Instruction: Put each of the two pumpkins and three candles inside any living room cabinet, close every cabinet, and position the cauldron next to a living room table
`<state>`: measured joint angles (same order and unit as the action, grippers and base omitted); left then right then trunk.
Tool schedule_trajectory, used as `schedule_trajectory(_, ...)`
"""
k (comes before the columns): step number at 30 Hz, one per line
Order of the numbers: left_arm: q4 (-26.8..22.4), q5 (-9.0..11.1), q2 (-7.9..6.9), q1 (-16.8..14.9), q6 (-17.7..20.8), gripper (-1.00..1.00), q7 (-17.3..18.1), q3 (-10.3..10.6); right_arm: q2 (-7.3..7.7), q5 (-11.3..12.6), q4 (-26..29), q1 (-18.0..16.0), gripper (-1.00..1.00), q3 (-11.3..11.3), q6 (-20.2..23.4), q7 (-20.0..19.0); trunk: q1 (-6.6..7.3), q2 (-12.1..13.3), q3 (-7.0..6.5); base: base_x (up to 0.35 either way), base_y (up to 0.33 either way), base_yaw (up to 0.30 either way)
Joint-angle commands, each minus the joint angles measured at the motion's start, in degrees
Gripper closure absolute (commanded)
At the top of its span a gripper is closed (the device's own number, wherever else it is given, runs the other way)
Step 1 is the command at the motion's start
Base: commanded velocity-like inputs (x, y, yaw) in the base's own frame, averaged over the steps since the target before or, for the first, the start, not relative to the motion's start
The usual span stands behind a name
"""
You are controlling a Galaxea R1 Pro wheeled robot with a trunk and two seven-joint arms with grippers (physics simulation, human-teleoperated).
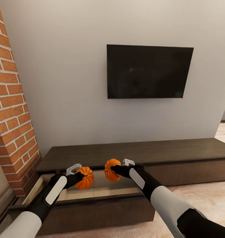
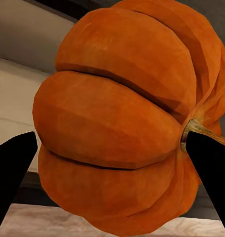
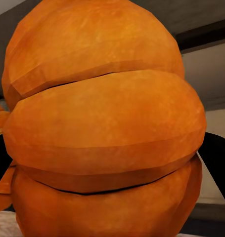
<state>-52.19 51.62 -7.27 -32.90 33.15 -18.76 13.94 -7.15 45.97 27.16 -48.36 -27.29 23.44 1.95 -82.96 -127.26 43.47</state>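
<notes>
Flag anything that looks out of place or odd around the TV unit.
Nothing looks damaged or spilled. The cabinet's left drawer stands pulled open, as the task needs. The left gripper holds one pumpkin and the right gripper holds the other pumpkin, both above that open drawer.

Both arms reach forward, left claw (image 1: 80, 174) and right claw (image 1: 116, 168) clamped.

Head view high, facing the cabinet (image 1: 132, 153) and wall, each wrist view tight against its pumpkin (image 2: 127, 118).
</notes>
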Motion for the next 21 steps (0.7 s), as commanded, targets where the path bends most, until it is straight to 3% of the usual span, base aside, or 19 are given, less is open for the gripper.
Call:
schedule_trajectory(1, -0.1, 0.6, -0.04, -0.1, 0.0, 1.00, -0.6, 0.2, 0.03, 0.3, 0.1, -0.1, 1.00, -0.2, 0.2, 0.3, -0.21, -0.4, 0.24, 0.000, 0.000, 0.000)
schedule_trajectory(21, -0.1, 0.5, -0.02, -0.1, 0.0, 1.00, -0.6, 0.2, 0.03, 0.3, 0.1, -0.1, 1.00, -1.5, 0.1, 0.4, -4.61, -8.5, 3.83, 0.000, 0.000, 0.000)
